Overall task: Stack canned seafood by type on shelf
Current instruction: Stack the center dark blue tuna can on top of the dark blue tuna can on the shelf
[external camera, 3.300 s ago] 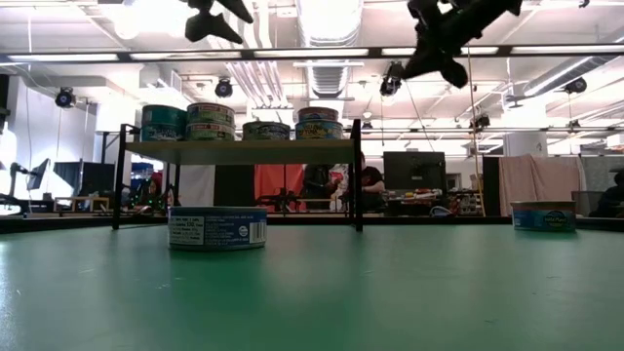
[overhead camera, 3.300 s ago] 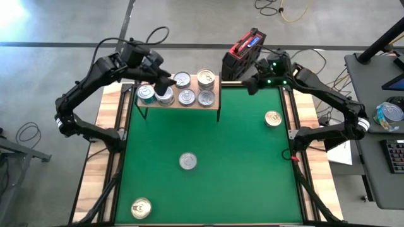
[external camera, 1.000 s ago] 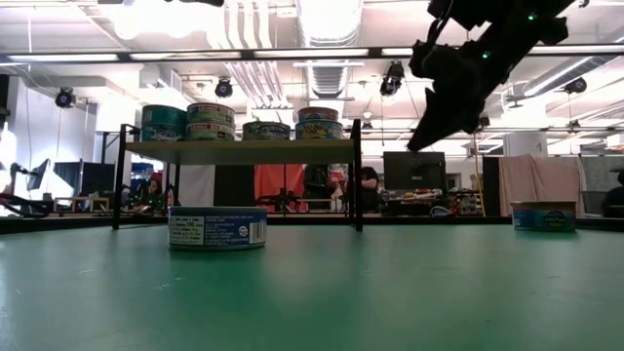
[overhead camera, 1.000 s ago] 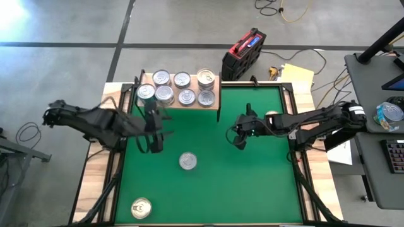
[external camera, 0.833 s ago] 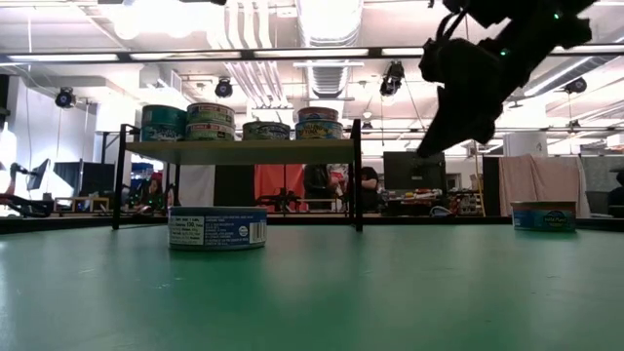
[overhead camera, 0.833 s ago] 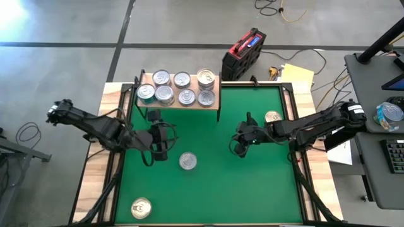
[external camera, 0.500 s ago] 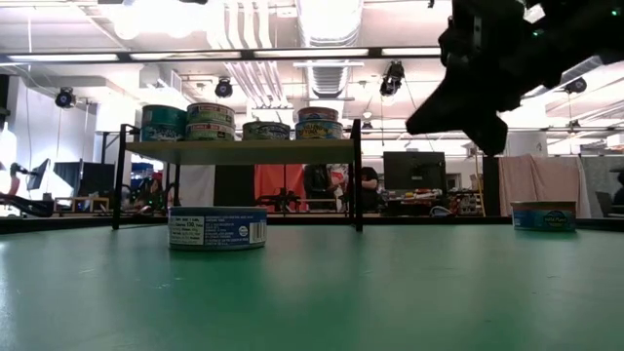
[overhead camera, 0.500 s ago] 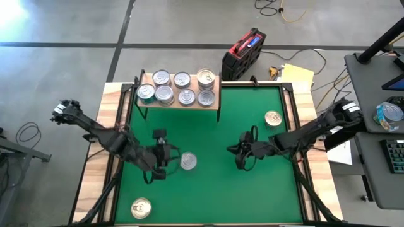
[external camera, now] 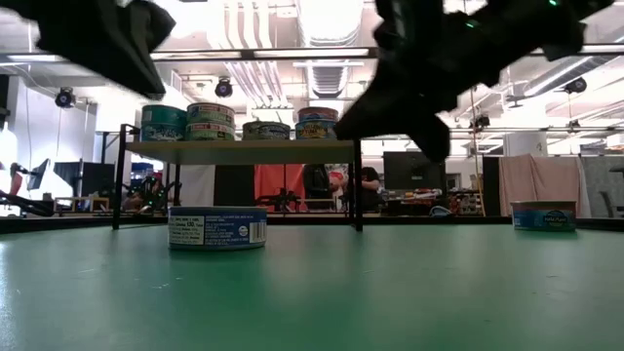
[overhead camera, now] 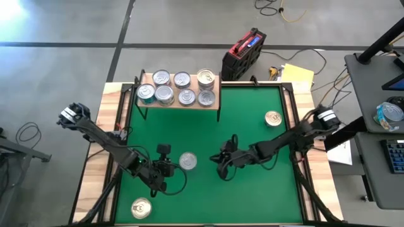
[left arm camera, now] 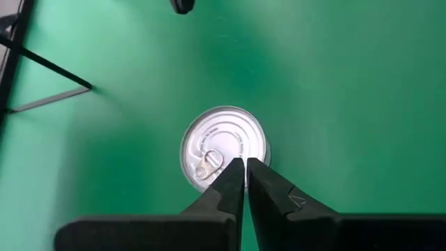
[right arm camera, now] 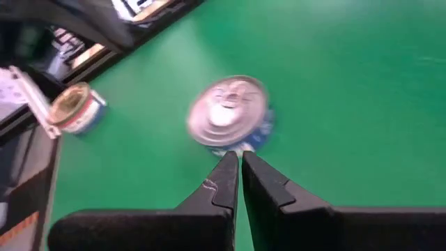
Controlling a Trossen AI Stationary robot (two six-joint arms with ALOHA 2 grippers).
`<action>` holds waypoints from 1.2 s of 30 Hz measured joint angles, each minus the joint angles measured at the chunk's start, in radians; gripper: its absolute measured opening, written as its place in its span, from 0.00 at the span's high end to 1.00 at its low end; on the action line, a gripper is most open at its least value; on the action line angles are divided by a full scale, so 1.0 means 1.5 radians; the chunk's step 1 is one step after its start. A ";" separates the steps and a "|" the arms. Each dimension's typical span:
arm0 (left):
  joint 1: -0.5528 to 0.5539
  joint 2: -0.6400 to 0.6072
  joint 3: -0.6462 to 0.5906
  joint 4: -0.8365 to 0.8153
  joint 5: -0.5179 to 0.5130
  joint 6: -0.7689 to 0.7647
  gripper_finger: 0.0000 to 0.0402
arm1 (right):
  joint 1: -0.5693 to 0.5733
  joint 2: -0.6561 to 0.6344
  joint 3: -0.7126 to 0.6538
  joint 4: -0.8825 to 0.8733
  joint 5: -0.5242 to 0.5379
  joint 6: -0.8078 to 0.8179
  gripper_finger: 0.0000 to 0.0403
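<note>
Silver-topped tin (overhead camera: pixel 187 161) sits mid-mat, open green all round; left hand (overhead camera: pixel 169 168) at nine o'clock, right hand (overhead camera: pixel 222 169) at three, both closed, empty.

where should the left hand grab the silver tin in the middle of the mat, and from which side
Come from above and grip the silver tin across its side wall. It lies flat, lid up, alone on the green mat, so the low wall is free all round. The left hand sits beside it, shut, and would need to open first.
</note>
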 joint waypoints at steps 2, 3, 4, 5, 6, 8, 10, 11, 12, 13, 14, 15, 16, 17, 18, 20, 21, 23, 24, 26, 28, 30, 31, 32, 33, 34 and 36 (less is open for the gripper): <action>0.000 -0.001 -0.045 0.066 -0.003 0.016 1.00 | -0.003 0.018 0.023 0.000 -0.021 -0.005 0.97; 0.000 -0.001 -0.071 0.108 -0.004 0.025 1.00 | -0.005 0.024 0.032 -0.001 -0.032 -0.008 0.97; 0.001 -0.001 -0.095 0.148 -0.005 0.034 1.00 | -0.008 0.029 0.040 -0.005 -0.040 -0.012 0.97; 0.001 -0.001 -0.118 0.181 -0.010 0.045 1.00 | -0.012 0.037 0.050 -0.003 -0.048 -0.015 0.97; 0.001 -0.001 -0.136 0.208 -0.016 0.048 1.00 | -0.015 0.041 0.059 -0.002 -0.054 -0.019 0.97; 0.001 0.007 -0.160 0.253 -0.027 0.042 1.00 | -0.027 0.052 0.074 -0.019 -0.063 -0.033 0.97; 0.001 0.020 -0.173 0.267 -0.039 0.019 1.00 | -0.040 0.064 0.093 -0.046 -0.064 -0.037 0.97; 0.002 0.028 -0.175 0.272 -0.043 0.010 1.00 | -0.048 0.070 0.100 -0.065 -0.064 -0.038 0.97; 0.002 0.037 -0.175 0.277 -0.045 0.006 1.00 | -0.056 0.077 0.109 -0.081 -0.063 -0.039 0.97; 0.002 0.047 -0.176 0.279 -0.048 0.003 1.00 | -0.063 0.086 0.117 -0.088 -0.063 -0.045 0.97; 0.002 0.058 -0.176 0.280 -0.050 0.001 1.00 | -0.071 0.094 0.123 -0.089 -0.063 -0.054 0.97; 0.003 0.071 -0.174 0.281 -0.051 0.000 1.00 | -0.077 0.101 0.127 -0.089 -0.063 -0.062 0.97; 0.003 0.082 -0.173 0.279 -0.052 0.000 1.00 | -0.083 0.110 0.131 -0.091 -0.063 -0.072 0.97; 0.003 0.092 -0.171 0.278 -0.053 0.000 1.00 | -0.089 0.119 0.138 -0.090 -0.062 -0.079 0.97; 0.003 0.101 -0.169 0.282 -0.055 0.000 1.00 | -0.093 0.125 0.142 -0.089 -0.063 -0.091 0.97; 0.005 0.114 -0.168 0.287 -0.062 -0.003 1.00 | -0.100 0.140 0.151 -0.094 -0.062 -0.113 0.97; 0.006 0.119 -0.169 0.289 -0.065 -0.006 1.00 | -0.102 0.147 0.157 -0.088 -0.063 -0.125 0.97; 0.010 0.129 -0.169 0.293 -0.074 -0.017 1.00 | -0.107 0.165 0.167 -0.090 -0.061 -0.135 0.97; 0.011 0.133 -0.169 0.295 -0.078 -0.022 1.00 | -0.109 0.173 0.173 -0.087 -0.061 -0.141 0.97; 0.017 0.141 -0.169 0.302 -0.081 -0.030 1.00 | -0.112 0.192 0.182 -0.089 -0.055 -0.156 0.97; 0.022 0.142 -0.169 0.303 -0.082 -0.030 1.00 | -0.114 0.210 0.196 -0.086 -0.039 -0.165 0.97; 0.030 0.144 -0.169 0.302 -0.079 -0.019 1.00 | -0.114 0.227 0.211 -0.086 -0.015 -0.177 0.97; 0.033 0.143 -0.170 0.298 -0.071 -0.015 1.00 | -0.114 0.235 0.218 -0.087 -0.011 -0.183 0.97; 0.037 0.143 -0.171 0.292 -0.068 -0.015 1.00 | -0.114 0.244 0.226 -0.087 -0.010 -0.188 0.97; 0.040 0.143 -0.171 0.288 -0.068 -0.014 1.00 | -0.114 0.250 0.233 -0.088 -0.010 -0.190 0.97; 0.043 0.142 -0.171 0.286 -0.067 -0.014 1.00 | -0.113 0.254 0.237 -0.091 -0.013 -0.192 0.97; 0.049 0.139 -0.172 0.272 -0.068 -0.014 1.00 | -0.112 0.261 0.247 -0.091 -0.016 -0.194 0.97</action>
